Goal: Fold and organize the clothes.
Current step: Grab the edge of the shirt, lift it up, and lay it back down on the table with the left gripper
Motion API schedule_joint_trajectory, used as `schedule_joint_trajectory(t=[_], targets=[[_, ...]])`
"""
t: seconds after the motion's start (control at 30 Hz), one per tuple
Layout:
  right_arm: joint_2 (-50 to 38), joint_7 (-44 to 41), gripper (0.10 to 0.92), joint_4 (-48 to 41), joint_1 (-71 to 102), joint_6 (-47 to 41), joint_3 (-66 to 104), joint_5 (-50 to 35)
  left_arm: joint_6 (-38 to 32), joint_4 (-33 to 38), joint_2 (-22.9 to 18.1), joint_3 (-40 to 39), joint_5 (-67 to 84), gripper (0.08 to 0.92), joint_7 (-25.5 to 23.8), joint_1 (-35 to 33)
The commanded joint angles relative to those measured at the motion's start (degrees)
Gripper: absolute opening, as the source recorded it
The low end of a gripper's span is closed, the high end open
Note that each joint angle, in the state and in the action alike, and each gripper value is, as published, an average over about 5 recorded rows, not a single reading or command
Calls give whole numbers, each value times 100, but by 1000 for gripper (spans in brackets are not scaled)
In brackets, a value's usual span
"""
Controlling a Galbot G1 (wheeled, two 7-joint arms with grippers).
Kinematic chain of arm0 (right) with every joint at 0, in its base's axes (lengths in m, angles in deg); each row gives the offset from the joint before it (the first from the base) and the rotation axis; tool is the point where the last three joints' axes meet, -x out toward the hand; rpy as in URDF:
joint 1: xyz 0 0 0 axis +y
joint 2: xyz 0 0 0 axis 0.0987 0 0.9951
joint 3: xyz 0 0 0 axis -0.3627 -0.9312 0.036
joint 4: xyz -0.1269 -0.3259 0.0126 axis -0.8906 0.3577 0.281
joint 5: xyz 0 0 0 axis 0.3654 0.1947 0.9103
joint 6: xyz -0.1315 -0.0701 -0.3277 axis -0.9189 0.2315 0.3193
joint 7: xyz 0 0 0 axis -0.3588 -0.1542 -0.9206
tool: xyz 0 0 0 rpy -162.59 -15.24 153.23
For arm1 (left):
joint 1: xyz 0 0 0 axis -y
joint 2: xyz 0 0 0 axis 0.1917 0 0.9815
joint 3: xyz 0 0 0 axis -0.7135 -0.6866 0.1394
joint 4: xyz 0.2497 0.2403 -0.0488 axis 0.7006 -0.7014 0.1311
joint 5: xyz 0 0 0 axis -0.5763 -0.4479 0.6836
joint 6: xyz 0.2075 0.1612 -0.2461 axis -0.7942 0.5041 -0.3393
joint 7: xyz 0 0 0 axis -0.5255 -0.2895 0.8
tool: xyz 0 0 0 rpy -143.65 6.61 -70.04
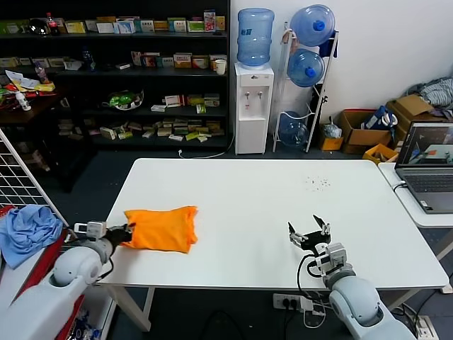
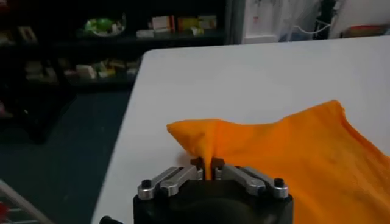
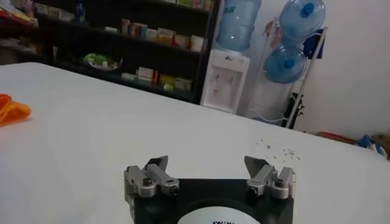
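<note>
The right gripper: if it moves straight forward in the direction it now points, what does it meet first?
Probably nothing. The right gripper hovers open over the bare white table, the orange T-shirt lying far to one side of its line. Ahead are only small dark specks, then the table's far edge; depth is uncertain.

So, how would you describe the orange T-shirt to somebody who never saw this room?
Look at the big white table in the middle of the room, then at its near left edge. The orange T-shirt lies there folded into a bundle, its corner pinched by the left tool. It is the only cloth on the table.
</note>
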Motion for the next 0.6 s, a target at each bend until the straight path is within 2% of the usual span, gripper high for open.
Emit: schedule_joint_trajectory(t=[0.03,0.3,0.6], targets=[[51,81,823,30,-46,-22,-61,17,-439,-568,1166,113,-1834,154,-197,148],[88,83,823,39,-18,-19,-60,27,-820,-1017,1702,-3,-2651,154,-459,459],[115,92,823,24,-27,-46,-124,34,-807,-1022,2388,-224,-2470,154,-625,781]])
